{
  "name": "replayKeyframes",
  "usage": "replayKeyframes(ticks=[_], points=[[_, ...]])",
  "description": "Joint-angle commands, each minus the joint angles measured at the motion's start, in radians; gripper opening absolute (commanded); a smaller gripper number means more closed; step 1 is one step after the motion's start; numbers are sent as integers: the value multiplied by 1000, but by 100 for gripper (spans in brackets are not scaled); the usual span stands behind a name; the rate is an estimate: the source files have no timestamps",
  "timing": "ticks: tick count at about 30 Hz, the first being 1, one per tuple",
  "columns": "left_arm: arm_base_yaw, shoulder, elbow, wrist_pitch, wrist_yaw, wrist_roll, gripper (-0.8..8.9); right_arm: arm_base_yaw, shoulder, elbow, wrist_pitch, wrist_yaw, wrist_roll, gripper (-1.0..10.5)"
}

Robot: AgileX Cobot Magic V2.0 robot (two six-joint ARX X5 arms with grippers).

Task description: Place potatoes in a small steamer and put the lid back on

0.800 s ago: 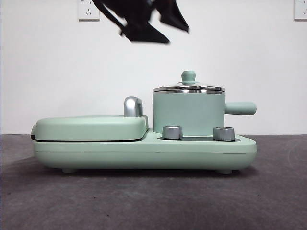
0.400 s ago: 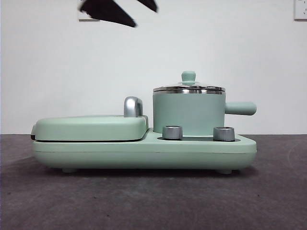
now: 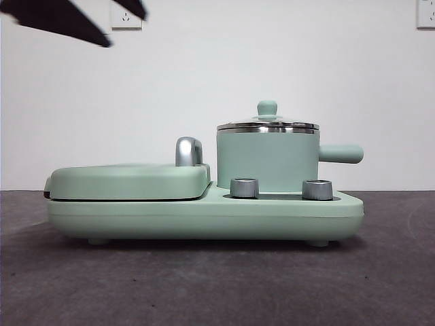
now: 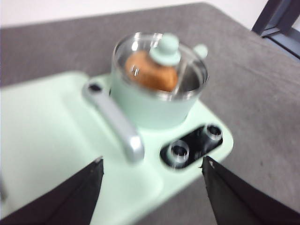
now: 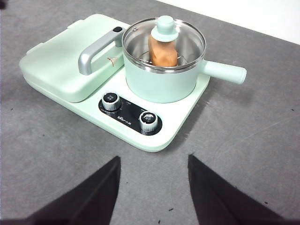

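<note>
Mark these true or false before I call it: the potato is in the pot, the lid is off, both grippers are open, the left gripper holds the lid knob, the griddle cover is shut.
1. The potato is inside the small steamer. True.
2. The lid is off the pot. False: it sits on the steel rim.
3. The left gripper and right gripper are both open. True.
4. The left gripper holds the lid knob. False: it holds nothing and is clear of the knob.
5. The griddle cover is shut. True.

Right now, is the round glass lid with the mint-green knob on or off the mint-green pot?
On. The lid sits level on the pot's steel rim, with the orange-brown potato visible inside through it.
</note>
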Motion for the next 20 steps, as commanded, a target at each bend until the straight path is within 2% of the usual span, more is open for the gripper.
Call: replayKeyframes(ticks=[1, 6, 11, 12, 13, 14, 20], points=[[-3, -47, 2, -96, -34, -22, 335, 5, 6, 6, 8, -2, 11, 223], [-3, -108, 3, -214, -37, -26, 335, 5, 6, 6, 9, -2, 11, 223], [-5, -127, 3, -221, -34, -30, 321, 5, 5, 6, 10, -6, 13, 208], [-5, -127, 3, -222, -29, -30, 165, 5, 5, 6, 10, -5, 13, 108], [-5, -127, 3, -229, -29, -31, -37, 5, 6, 6, 10, -5, 11, -19], [-5, -127, 3, -225, -30, -29, 13, 5, 6, 6, 16, -5, 11, 24], [-5, -128, 3, -267, -30, -26, 7, 4, 5, 6, 26, -1, 11, 22]])
